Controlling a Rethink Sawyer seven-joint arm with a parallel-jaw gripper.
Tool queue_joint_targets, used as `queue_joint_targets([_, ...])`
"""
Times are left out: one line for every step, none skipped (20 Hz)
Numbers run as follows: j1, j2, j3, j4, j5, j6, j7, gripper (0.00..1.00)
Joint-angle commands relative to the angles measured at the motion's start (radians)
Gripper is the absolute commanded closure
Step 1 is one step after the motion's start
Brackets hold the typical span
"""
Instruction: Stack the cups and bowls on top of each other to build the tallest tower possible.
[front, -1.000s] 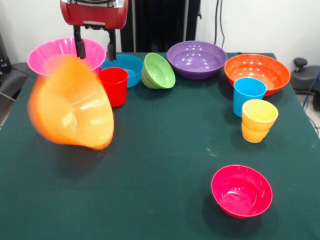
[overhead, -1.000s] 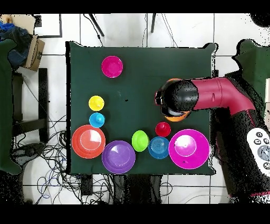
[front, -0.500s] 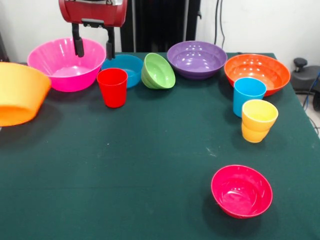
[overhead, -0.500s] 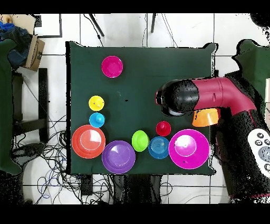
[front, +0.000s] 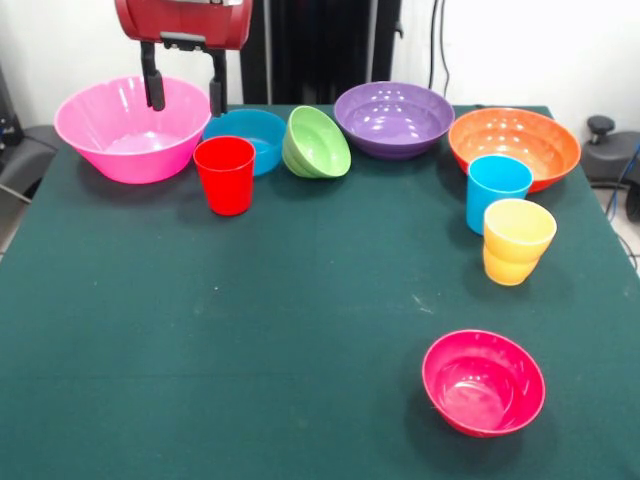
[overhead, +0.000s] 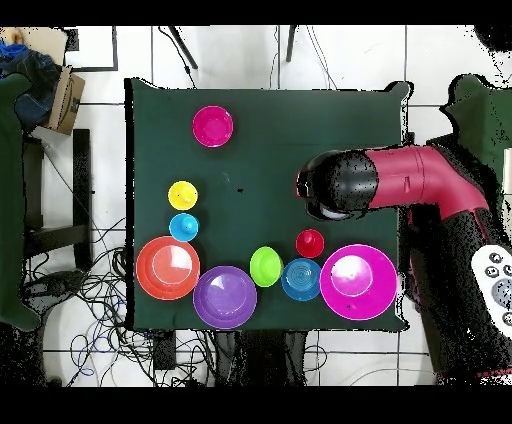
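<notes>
Overhead, the hand (front: 182, 92) hangs open and empty, its fingers apart above a bare patch of the table; the red cup (front: 225, 175) stands just beside it on the surface (front: 300, 300).

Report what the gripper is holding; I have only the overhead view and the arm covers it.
Observer: Nothing. The front view shows the gripper open and empty, its black fingers apart and raised off the table.
Operator: Check how the small green plastic bowl sits.
Observer: The small green plastic bowl is tilted, not flat on its base, between the small blue plastic bowl and the medium purple plastic bowl.
</notes>
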Motion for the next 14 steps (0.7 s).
queue_joint_targets([0.04, 0.022, -0.027, 0.029, -0.013, 0.001, -0.084, 0.0])
queue_joint_targets([0.042, 0.02, -0.028, 0.028, -0.013, 0.004, -0.082, 0.0])
queue_joint_targets([0.044, 0.014, -0.029, 0.025, -0.009, 0.011, -0.077, 0.0])
queue_joint_targets([0.046, 0.018, -0.028, 0.017, -0.005, 0.019, -0.078, 0.0])
queue_joint_targets([0.047, 0.021, -0.027, 0.009, -0.001, 0.028, -0.079, 0.0])
queue_joint_targets([0.049, 0.026, -0.028, 0.004, -0.003, 0.029, -0.08, 0.0])
queue_joint_targets([0.048, 0.026, -0.028, 0.004, -0.004, 0.027, -0.079, 0.0])
queue_joint_targets([0.047, 0.025, -0.03, 0.011, -0.006, 0.017, -0.074, 0.0])
queue_joint_targets([0.046, 0.024, -0.032, 0.017, -0.009, 0.008, -0.07, 0.0])
queue_joint_targets([0.043, 0.027, -0.032, 0.022, -0.01, -0.003, -0.067, 0.0])
queue_joint_targets([0.041, 0.033, -0.031, 0.02, -0.01, -0.008, -0.067, 0.0])
queue_joint_targets([0.04, 0.035, -0.031, 0.02, -0.011, -0.009, -0.068, 0.0])
queue_joint_targets([0.039, 0.034, -0.031, 0.02, -0.011, -0.011, -0.068, 0.0])
queue_joint_targets([0.039, 0.034, -0.031, 0.02, -0.01, -0.013, -0.067, 0.0])
